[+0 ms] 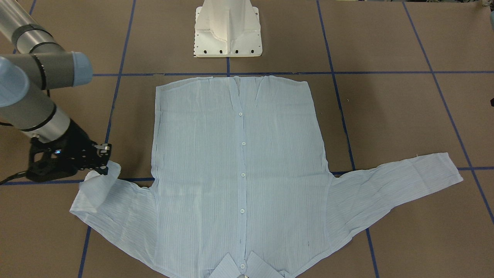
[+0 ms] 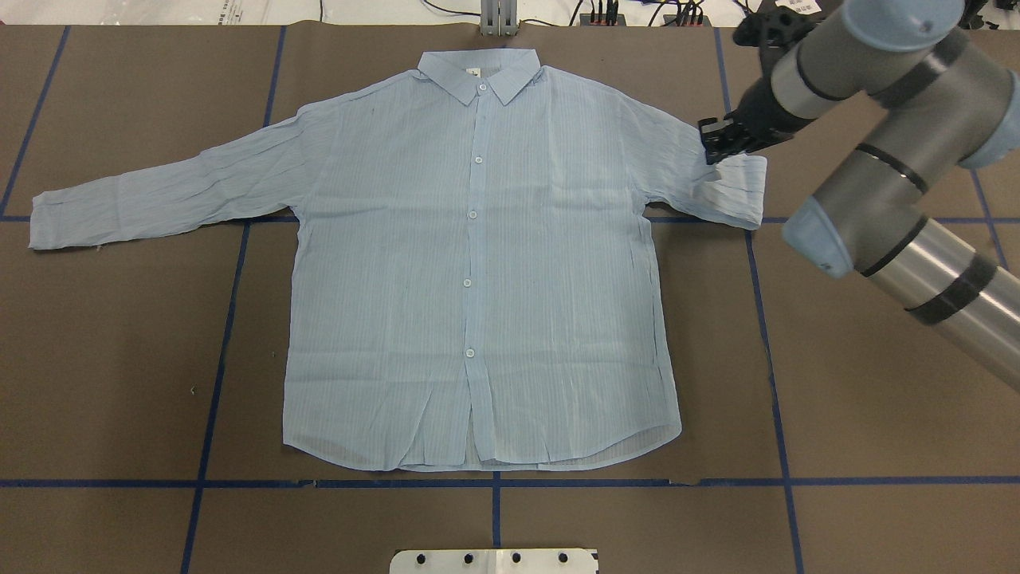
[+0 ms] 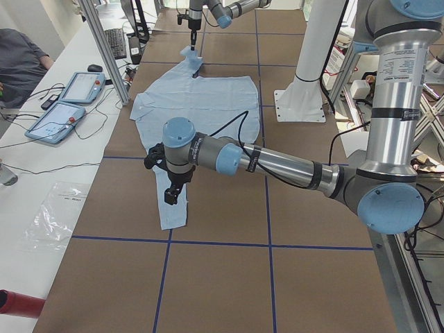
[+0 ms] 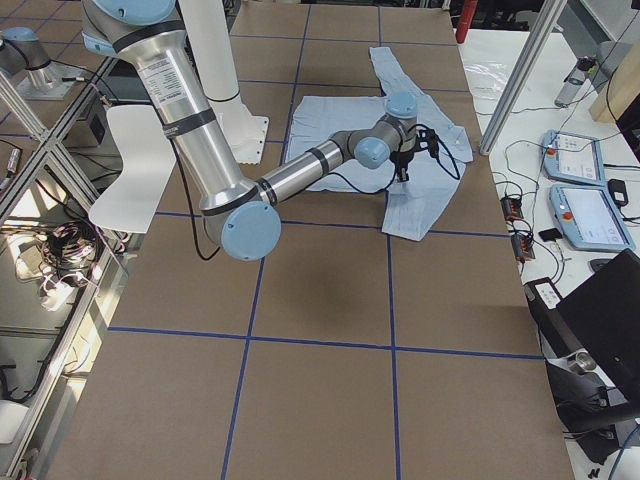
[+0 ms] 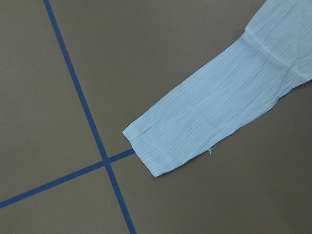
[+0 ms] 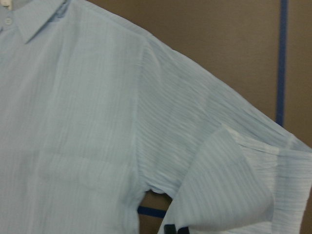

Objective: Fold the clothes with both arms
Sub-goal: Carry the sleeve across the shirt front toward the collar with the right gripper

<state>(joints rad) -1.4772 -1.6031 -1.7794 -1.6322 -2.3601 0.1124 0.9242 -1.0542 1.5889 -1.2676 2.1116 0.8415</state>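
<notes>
The right claw [image 1: 103, 166] is pinching the shirt's cuff [image 2: 737, 185], holding it raised and doubled back over its own sleeve. The left claw [image 3: 171, 196] is hovering above the other sleeve [image 5: 219, 102], which is lying flat; I cannot tell whether its jaws are apart or together. The shirt [image 2: 478, 279] is lying buttoned and front up, spread across the desk [image 2: 837, 399]. Being thin and limp, it is probably sagging from any single pinch and sliding easily. Cuffs, shoulder seams and hem corners are looking like the surest holds.
</notes>
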